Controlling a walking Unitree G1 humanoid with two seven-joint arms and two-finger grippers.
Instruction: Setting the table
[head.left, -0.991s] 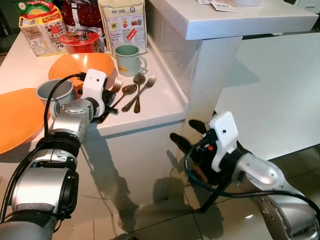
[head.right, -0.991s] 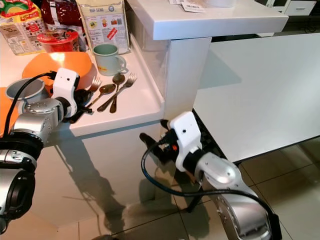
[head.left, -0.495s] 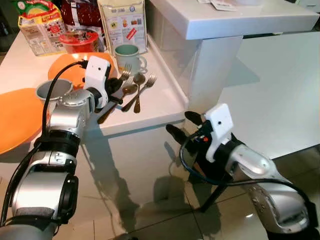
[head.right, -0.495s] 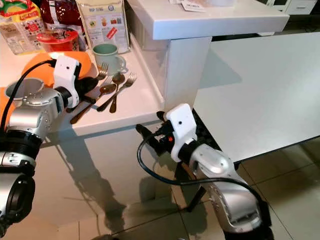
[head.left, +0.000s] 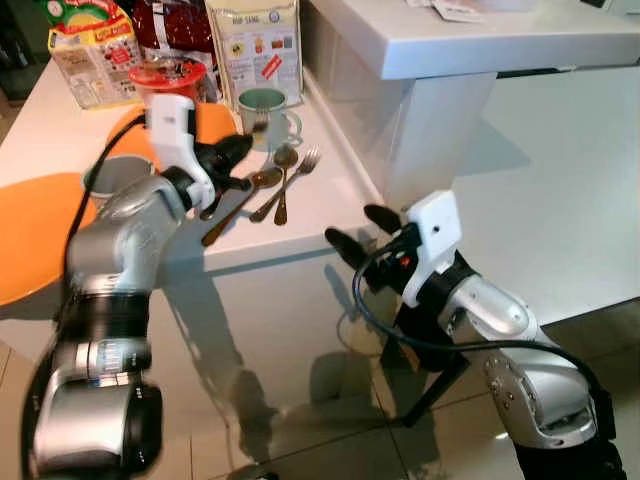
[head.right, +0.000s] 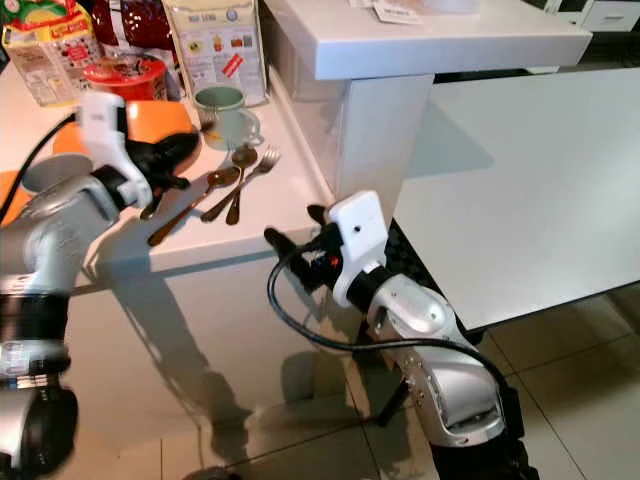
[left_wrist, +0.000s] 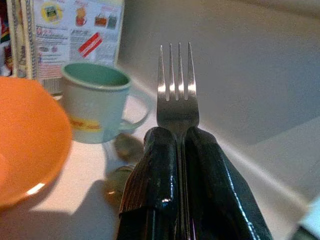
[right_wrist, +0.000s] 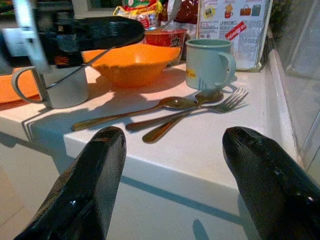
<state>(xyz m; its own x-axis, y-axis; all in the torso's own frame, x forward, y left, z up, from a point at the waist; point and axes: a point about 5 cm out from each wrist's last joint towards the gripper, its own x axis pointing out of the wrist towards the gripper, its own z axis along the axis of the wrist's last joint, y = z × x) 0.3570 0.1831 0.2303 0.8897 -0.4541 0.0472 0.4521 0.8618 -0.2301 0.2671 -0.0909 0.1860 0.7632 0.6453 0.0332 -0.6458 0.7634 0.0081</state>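
Glossy floor tiles lie nearest you, and above them the right pincer (head.left: 362, 228) is held level in front of the edge of the white surface (head.left: 330, 215), a little higher than it, fingers spread wide and holding nothing.

On the surface, near the front edge, lie two spoons (head.left: 238, 199) and a second fork (head.left: 292, 172), fanned together. Beyond them stands the pale green mug (head.left: 264, 110), with the orange bowl (right_wrist: 131, 62) and a grey cup (right_wrist: 64, 86) beside it, an orange plate (head.left: 30, 235) toward your left, and food packets (head.left: 252, 45) along the back.

Left pincer (left_wrist: 180, 165): fingers pressed together on the handle of a fork (left_wrist: 176, 90), tines pointing ahead, lifted off the surface above the spoons and just short of the mug.

Step in hand, as judged: carry the fork to a place setting.
- Keep the pinch firm; the handle is thin and smooth and could swivel.
- Lift clear before you traverse, so the tines miss the mug rim and the bowl.
- Keep the fork level and lower it flat before you let go.
- Keep the right arm low, out of the travel path.
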